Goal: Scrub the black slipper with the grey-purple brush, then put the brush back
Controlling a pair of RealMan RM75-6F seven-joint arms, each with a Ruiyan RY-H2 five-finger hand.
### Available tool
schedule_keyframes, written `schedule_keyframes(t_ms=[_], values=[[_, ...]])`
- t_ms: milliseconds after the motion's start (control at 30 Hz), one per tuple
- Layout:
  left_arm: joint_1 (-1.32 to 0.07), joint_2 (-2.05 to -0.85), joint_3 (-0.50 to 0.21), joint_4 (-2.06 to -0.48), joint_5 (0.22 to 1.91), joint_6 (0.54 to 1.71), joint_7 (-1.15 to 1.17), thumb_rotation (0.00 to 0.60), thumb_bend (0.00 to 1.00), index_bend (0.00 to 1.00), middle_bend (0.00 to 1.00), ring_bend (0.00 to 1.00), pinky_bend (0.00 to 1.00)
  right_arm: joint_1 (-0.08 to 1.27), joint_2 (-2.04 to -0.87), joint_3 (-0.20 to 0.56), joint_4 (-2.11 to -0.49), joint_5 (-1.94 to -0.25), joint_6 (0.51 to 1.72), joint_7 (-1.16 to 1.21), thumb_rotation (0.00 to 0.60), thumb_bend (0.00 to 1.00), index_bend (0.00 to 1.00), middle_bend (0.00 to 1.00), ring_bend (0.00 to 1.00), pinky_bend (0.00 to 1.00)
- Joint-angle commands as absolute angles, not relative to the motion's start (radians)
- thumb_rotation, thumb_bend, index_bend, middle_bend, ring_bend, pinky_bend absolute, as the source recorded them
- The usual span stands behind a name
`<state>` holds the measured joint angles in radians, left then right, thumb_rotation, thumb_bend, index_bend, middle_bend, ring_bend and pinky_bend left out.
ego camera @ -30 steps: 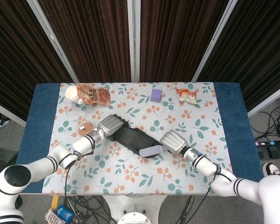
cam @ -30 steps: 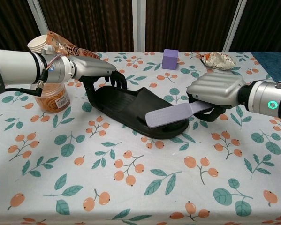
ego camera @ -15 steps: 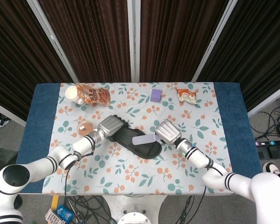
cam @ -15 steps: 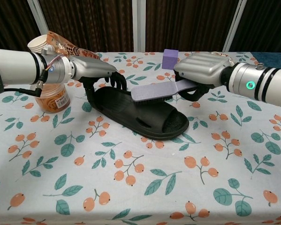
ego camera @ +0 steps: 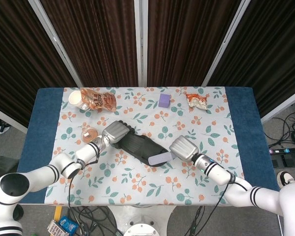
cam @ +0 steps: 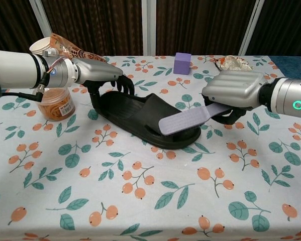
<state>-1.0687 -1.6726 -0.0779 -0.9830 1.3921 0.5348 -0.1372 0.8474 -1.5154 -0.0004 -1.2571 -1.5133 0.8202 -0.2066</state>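
Note:
The black slipper [ego camera: 137,145] [cam: 135,116] lies slantwise in the middle of the flowered tablecloth. My left hand [ego camera: 116,132] [cam: 102,76] grips its heel end and holds it down. In my right hand [ego camera: 182,148] [cam: 233,93] is the handle of the grey-purple brush [ego camera: 160,158] [cam: 188,120]. The brush head lies over the toe end of the slipper, on its near edge. Whether the bristles press on the slipper is hidden under the brush back.
A jar of orange snacks [cam: 56,104] stands just left of the slipper. At the back are a paper cup [ego camera: 75,98], an orange snack bag [ego camera: 99,100], a purple block [ego camera: 164,101] and a crumpled packet [ego camera: 197,101]. Blue table edges flank the cloth.
My right hand has drawn the brush back from the middle of the slipper to its toe end, towards the near right. The left hand has kept its hold on the heel.

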Motion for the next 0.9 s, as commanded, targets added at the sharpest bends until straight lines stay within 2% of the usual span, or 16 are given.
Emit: schedule_keyframes(t_ms=[33,233,433,767,833,900], values=[[-1.071,-1.671,-0.079,-0.987,1.387,0.532,-0.127,0.600,0.27,0.39,0.43,0.27,0.24,0.846,-1.515,0.045,-1.269,-1.494,0.848,-0.162,0.600,0.47,1.00,1.00,1.00,1.00],[-1.074,-1.671,-0.082,-0.995,1.373,0.521,-0.107,0.600,0.27,0.39,0.43,0.27,0.24,0.910,-1.627,0.102,-1.164,-1.433,0.772,-0.204,0.600,0.47,1.00,1.00,1.00,1.00],[-1.071,-1.668,-0.082,-0.999,1.364,0.520,-0.098,0.600,0.27,0.39,0.43,0.27,0.24,0.927,-1.692,0.070,-1.098,-1.427,0.723,-0.265,0.600,0.47,1.00,1.00,1.00,1.00],[-1.066,-1.661,-0.082,-1.006,1.362,0.528,-0.091,0.600,0.27,0.38,0.43,0.27,0.24,0.840,-1.541,-0.039,-1.264,-1.501,0.798,-0.228,0.600,0.47,1.00,1.00,1.00,1.00],[-1.063,-1.658,-0.084,-1.012,1.359,0.534,-0.088,0.600,0.27,0.36,0.42,0.27,0.24,0.816,-1.503,-0.042,-1.294,-1.519,0.850,-0.186,0.600,0.47,1.00,1.00,1.00,1.00],[-1.063,-1.652,-0.087,-1.023,1.355,0.535,-0.085,0.600,0.27,0.30,0.37,0.22,0.23,0.794,-1.464,-0.029,-1.314,-1.522,0.903,-0.139,0.600,0.47,1.00,1.00,1.00,1.00]])
